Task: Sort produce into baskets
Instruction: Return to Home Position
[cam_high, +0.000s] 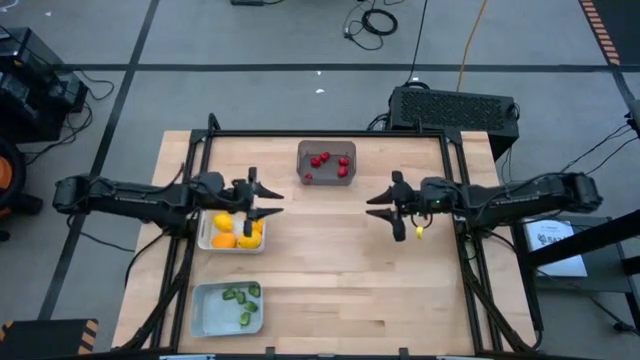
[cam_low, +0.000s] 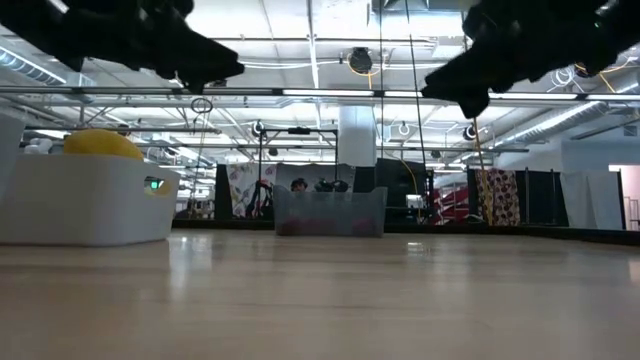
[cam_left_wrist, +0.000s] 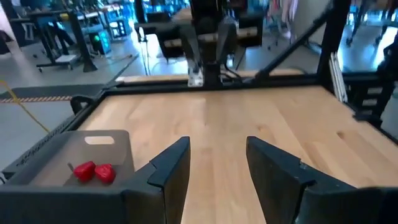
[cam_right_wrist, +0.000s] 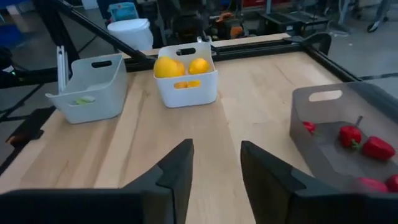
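Note:
The dark grey bin (cam_high: 326, 163) at the table's far middle holds several red pieces (cam_right_wrist: 360, 143). The white tray (cam_high: 232, 231) at the left holds yellow-orange rounds (cam_right_wrist: 180, 66). The light grey-blue tray (cam_high: 227, 308) at the near left holds green pieces (cam_high: 241, 296). My left gripper (cam_high: 270, 197) hangs open and empty above the white tray's far right side. My right gripper (cam_high: 380, 206) hangs open and empty over bare table right of centre. Both are well above the table in the low view.
A black frame (cam_high: 330, 134) runs round the table's far and side edges. Bare wood lies between the two grippers and along the near right. A large black box (cam_high: 455, 108) stands beyond the far right corner.

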